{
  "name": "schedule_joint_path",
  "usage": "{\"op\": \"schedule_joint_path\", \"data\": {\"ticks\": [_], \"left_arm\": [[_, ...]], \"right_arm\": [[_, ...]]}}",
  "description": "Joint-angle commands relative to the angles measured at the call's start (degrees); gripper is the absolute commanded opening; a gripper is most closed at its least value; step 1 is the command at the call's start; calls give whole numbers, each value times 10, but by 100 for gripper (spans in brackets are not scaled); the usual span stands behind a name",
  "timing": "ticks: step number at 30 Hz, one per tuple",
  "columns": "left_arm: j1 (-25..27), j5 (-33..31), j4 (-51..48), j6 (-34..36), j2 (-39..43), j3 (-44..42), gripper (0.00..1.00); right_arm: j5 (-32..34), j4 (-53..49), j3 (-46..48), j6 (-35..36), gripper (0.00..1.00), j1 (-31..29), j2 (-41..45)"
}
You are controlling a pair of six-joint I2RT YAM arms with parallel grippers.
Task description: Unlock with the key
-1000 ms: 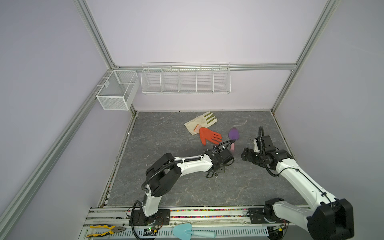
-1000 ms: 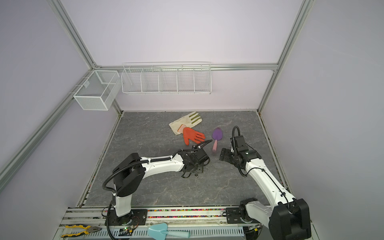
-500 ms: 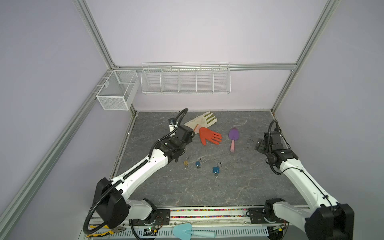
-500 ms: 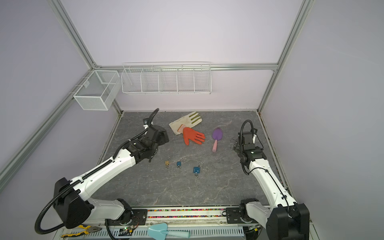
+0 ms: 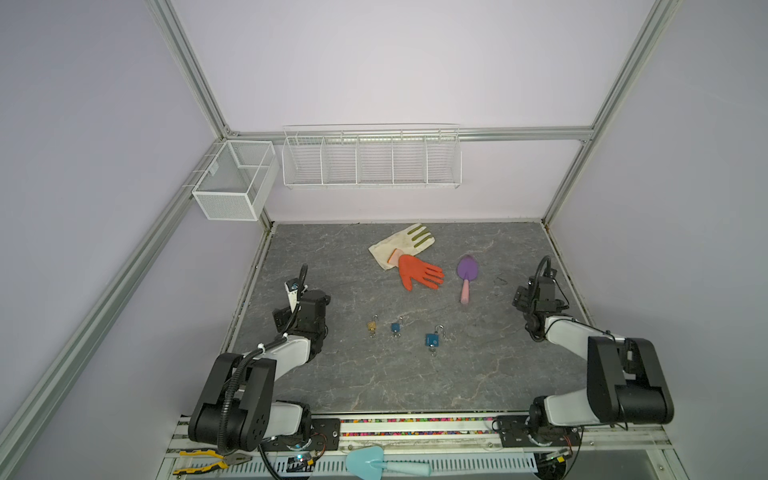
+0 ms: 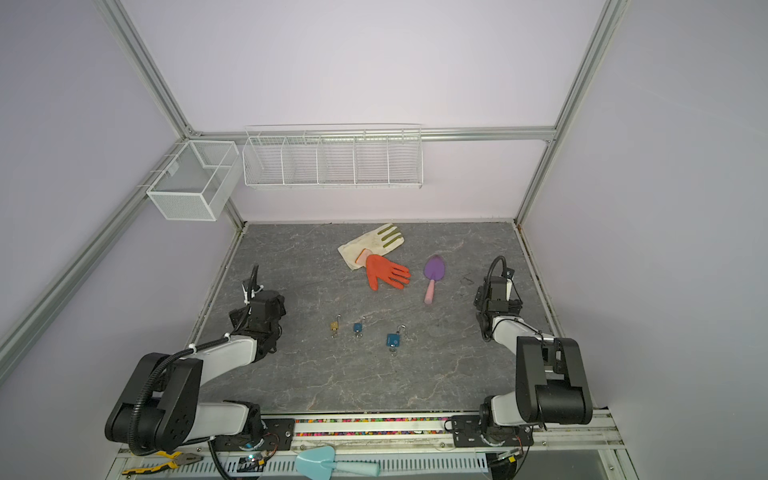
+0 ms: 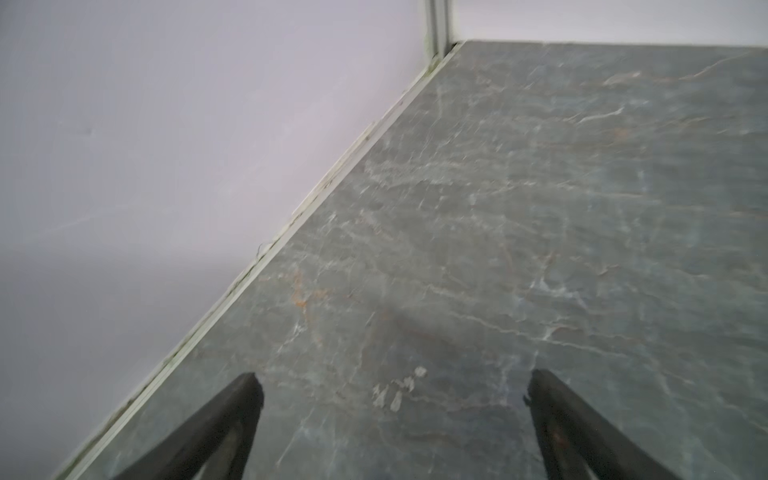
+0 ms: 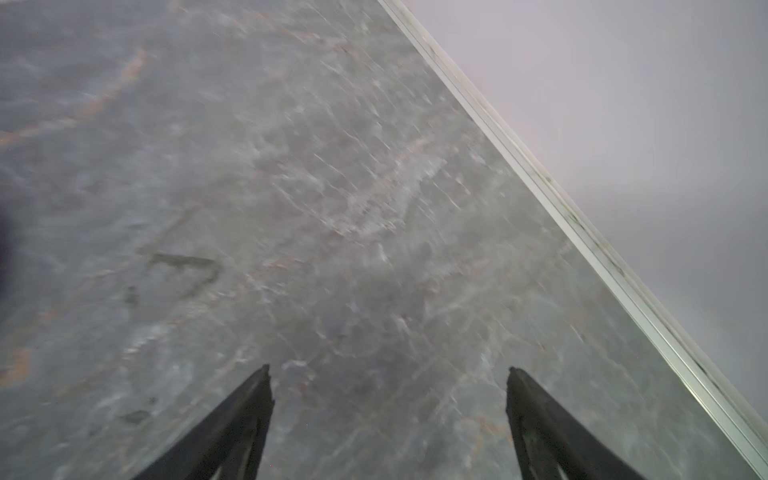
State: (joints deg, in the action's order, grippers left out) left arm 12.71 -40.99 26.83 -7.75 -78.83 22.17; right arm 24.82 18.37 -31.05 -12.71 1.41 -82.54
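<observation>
A: In a top view, three padlocks (image 5: 396, 327) lie in a row in the middle of the table (image 5: 332, 386). A key (image 5: 433, 353) seems lodged in the base of the large blue padlock (image 5: 432, 340).

B: Left wrist view: the left pincer (image 7: 392, 380) is wide and empty, by the left edge.

A: Right wrist view: the right pincer (image 8: 389, 372) is wide and empty, near the right edge. I'd pin the lock's body, then twist the key squarely.

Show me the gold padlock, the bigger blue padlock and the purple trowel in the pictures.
gold padlock (image 5: 371, 325): in a top view, on its brass body.
bigger blue padlock (image 5: 432, 340): in a top view, on its square body.
purple trowel (image 5: 467, 271): in a top view, on its blade.
</observation>
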Motion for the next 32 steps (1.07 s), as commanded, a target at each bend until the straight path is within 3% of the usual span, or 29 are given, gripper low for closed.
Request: {"op": "schedule_joint_path", "data": {"ticks": [1,2,5,7,8,9,10,11,13,15,17,32], "left_arm": [[-17,62,251,84,-31,-20,100],[-28,112,268,81,-44,-29,100],[-35,167,393,108,-124,-50,100],[-38,195,349,101,-96,-51,99],[-42,209,318,99,-82,-44,100],[-46,212,300,98,-83,-33,100],[-50,196,276,90,-94,-11,100],[-68,221,253,77,-100,5,99],[-95,259,225,55,-93,11,99],[-95,258,247,58,-100,5,99],[-95,260,246,61,-99,5,99],[-95,260,254,61,-100,3,99]], "right_arm": [[-78,162,31,74,89,2,-9],[-98,167,34,82,89,2,-6],[-177,272,84,124,89,-4,-12],[-205,401,124,154,88,-16,-60],[-194,401,121,157,88,-21,-71],[-178,309,91,145,89,-19,-54],[-186,294,83,139,88,-14,-46],[-184,354,96,144,88,-14,-66],[-183,300,88,144,88,-16,-46],[-180,340,96,144,88,-16,-58],[-181,306,89,142,88,-16,-48],[-181,316,91,143,88,-16,-52]]}}
